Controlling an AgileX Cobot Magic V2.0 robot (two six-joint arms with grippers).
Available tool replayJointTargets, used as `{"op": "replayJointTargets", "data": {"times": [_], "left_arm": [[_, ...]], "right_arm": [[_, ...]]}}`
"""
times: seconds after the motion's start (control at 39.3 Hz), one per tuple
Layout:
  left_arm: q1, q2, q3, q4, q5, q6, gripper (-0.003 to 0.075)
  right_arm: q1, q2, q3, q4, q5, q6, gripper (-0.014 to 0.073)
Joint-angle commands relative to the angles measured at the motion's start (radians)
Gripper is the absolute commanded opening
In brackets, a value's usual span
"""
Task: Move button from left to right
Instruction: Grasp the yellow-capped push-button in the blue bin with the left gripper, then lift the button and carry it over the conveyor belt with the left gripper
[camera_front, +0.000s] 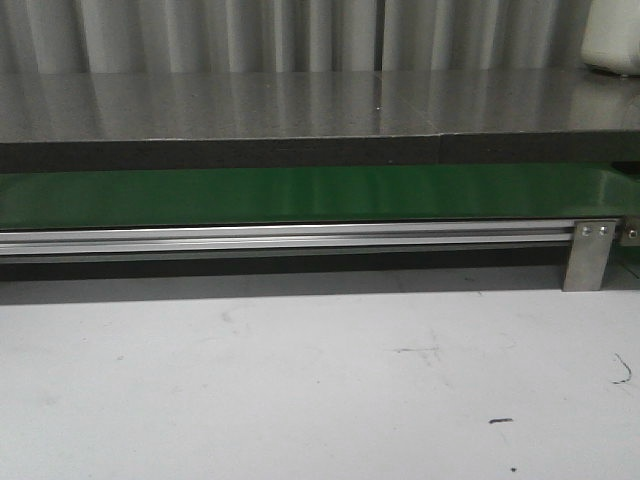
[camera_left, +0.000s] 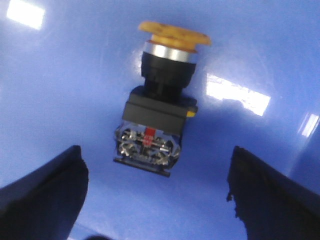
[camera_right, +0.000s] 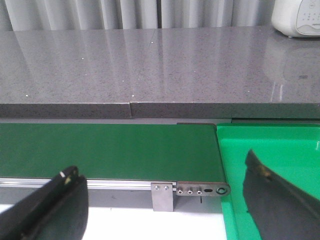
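The left gripper (camera_left: 155, 195) is hanging wide open over the button (camera_left: 159, 97) — fingers apart on either side, not touching it. The button is lying on its side on a glossy blue surface (camera_left: 60, 90). The right gripper (camera_right: 165, 200) is spread open too, near the green belt (camera_right: 105, 150) — green tray (camera_right: 280, 145) adjoining, grey counter (camera_right: 150, 65) beyond.
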Motion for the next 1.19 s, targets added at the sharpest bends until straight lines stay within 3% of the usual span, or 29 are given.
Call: {"op": "replayJointTargets", "data": {"times": [0.0,0.36,0.41,0.56,0.66,1.17], "left_arm": [[0.001,-0.035,-0.035,-0.01,-0.058,0.01,0.0546],[0.003,0.04,-0.105,-0.019,-0.045,0.016,0.0532],[0.003,0.04,-0.109,-0.019,-0.041,0.016,0.0486],[0.003,0.04,-0.113,-0.021,-0.027,0.016,0.0231],[0.003,0.04,-0.113,-0.021,-0.023,0.016,0.015],[-0.068,-0.09,-0.265,-0.031,0.043,0.016,0.0145]], "right_arm": [[-0.004,0.014,-0.037,-0.006,-0.079,-0.013,0.0645],[-0.004,0.014,-0.037,-0.006,-0.079,-0.013,0.0645],[-0.004,0.014,-0.037,-0.006,-0.079,-0.013,0.0645],[-0.004,0.014,-0.037,-0.006,-0.079,-0.013,0.0645],[-0.004,0.014,-0.037,-0.006,-0.079,-0.013,0.0645],[-0.004,0.014,-0.037,-0.006,-0.079,-0.013,0.0645]]}}
